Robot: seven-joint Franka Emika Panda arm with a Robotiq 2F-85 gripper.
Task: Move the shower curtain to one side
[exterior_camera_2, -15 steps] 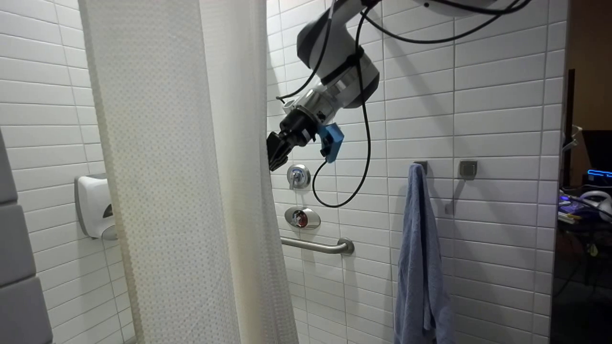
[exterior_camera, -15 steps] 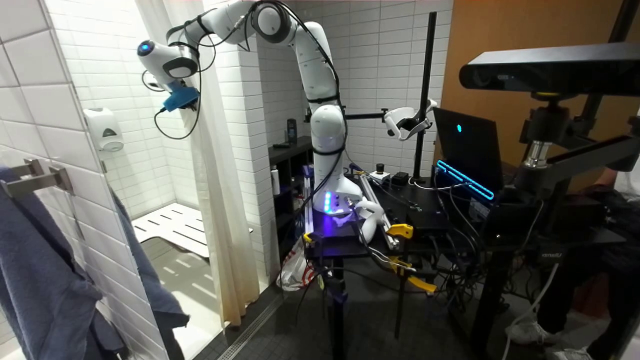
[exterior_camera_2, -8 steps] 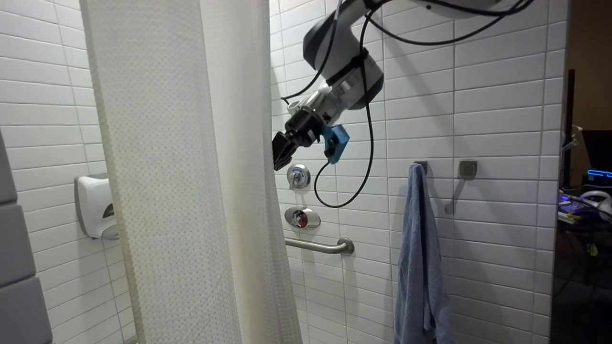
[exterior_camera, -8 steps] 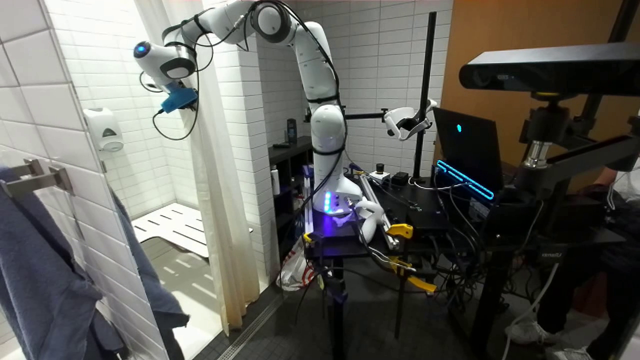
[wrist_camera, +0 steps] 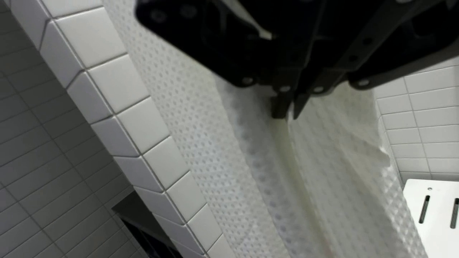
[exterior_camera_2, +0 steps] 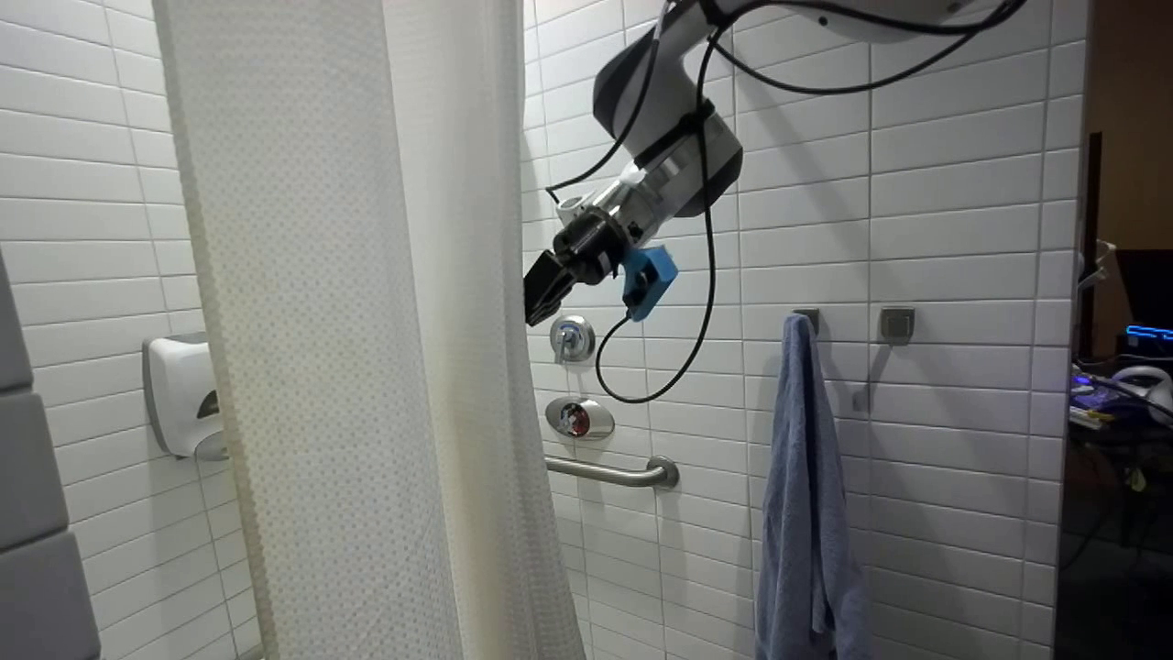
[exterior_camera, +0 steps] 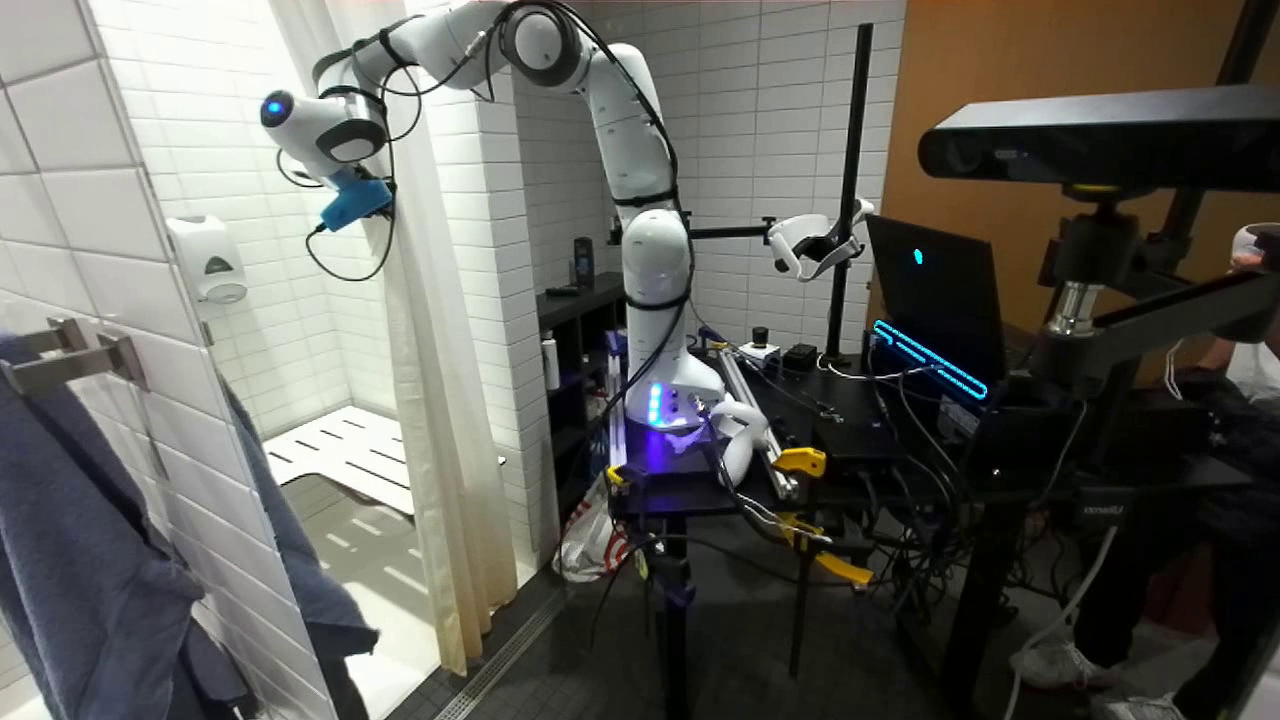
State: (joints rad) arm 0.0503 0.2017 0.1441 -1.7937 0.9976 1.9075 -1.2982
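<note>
The shower curtain (exterior_camera: 440, 400) is long, off-white and dotted. It hangs at the shower opening and fills the left middle of an exterior view (exterior_camera_2: 321, 321). In the wrist view the curtain (wrist_camera: 229, 186) falls in folds below the gripper. My gripper (wrist_camera: 291, 113) has its two dark fingers nearly together, pinching a fold of the curtain. In an exterior view the gripper (exterior_camera_2: 542, 298) points down and left at the curtain's right edge, its tips partly behind the cloth. In an exterior view the blue wrist mount (exterior_camera: 357, 203) hides the fingers.
A tiled wall edge (wrist_camera: 143, 125) stands beside the curtain. A white slatted shower seat (exterior_camera: 345, 455), a soap dispenser (exterior_camera: 208, 258), a grab bar (exterior_camera_2: 609, 472) and a hanging blue towel (exterior_camera_2: 806, 495) are nearby. A loose cable (exterior_camera_2: 701, 302) loops below the wrist.
The arm's end has moved slightly left and down in an exterior view, and slightly right in an exterior view of the curtain. The curtain's held edge has shifted with it. The fingers stay at the cloth.
</note>
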